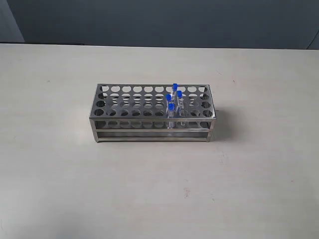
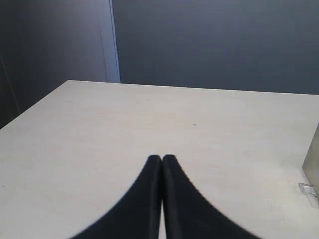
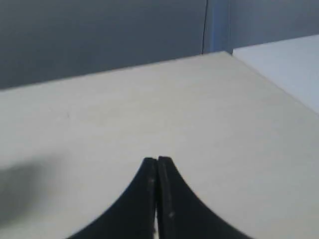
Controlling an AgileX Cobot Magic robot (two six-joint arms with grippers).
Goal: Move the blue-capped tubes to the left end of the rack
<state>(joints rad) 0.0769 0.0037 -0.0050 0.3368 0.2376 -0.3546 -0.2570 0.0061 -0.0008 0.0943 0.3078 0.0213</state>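
The silver rack point(image 1: 129, 99) stands in the middle of the table in the exterior view. Several blue-capped tubes point(image 1: 174, 100) stand upright in holes right of the rack's middle, clustered together. Neither gripper shows in the exterior view. In the left wrist view my left gripper point(image 2: 161, 158) is shut with nothing between its black fingers, above bare tabletop; a corner of the rack point(image 2: 312, 167) shows at the edge. My right gripper point(image 3: 157, 160) is likewise shut and empty over bare table.
The pale table point(image 1: 60, 169) stretches wide around the rack. A dark wall point(image 1: 159, 20) stands behind its far edge. The table's far corner point(image 3: 224, 52) shows in the right wrist view.
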